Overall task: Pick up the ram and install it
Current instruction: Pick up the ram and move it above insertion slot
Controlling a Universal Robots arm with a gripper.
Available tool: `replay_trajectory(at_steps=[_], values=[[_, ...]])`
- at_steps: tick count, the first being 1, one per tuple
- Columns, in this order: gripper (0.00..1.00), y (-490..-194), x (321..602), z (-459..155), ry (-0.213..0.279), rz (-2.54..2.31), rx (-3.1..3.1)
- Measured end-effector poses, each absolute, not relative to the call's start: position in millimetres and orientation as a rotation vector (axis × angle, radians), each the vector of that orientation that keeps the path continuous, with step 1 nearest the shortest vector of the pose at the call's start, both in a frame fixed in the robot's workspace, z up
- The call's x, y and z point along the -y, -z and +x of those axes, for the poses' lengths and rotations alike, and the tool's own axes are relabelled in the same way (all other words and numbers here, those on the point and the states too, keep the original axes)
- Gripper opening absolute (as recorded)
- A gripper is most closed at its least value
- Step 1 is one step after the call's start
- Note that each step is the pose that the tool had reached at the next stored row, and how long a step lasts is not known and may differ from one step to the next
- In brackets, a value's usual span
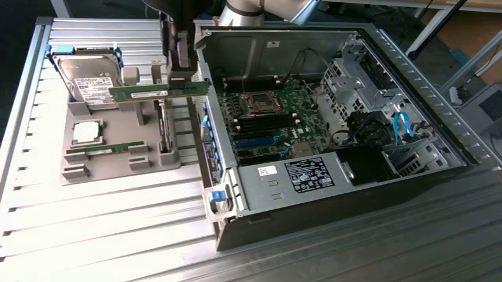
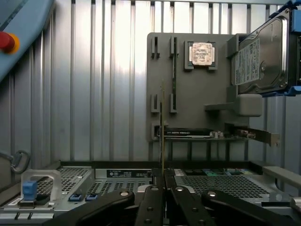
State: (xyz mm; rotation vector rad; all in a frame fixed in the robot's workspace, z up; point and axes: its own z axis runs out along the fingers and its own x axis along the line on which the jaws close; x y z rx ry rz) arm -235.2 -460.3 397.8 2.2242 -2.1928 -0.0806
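My gripper is shut on the ram, a long green stick held level in the air. It hangs above the grey parts tray, just outside the open computer case's side wall. In the wrist view the ram shows edge-on as a thin line rising from between the black fingers of the gripper. A second green stick lies in a slot of the tray. The motherboard's memory slots lie inside the case beside the processor socket.
On the tray are a hard drive, a square silver processor and a dark expansion card. The case holds a power supply and blue cables. A red button sits at the table's edge. The table is ribbed aluminium.
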Motion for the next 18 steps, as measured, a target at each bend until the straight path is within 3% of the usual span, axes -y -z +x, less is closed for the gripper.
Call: replay_trajectory(at_steps=[18], values=[[0.12, -397.9, 460.3, -180.6, 0.096, 2.217, 2.186]])
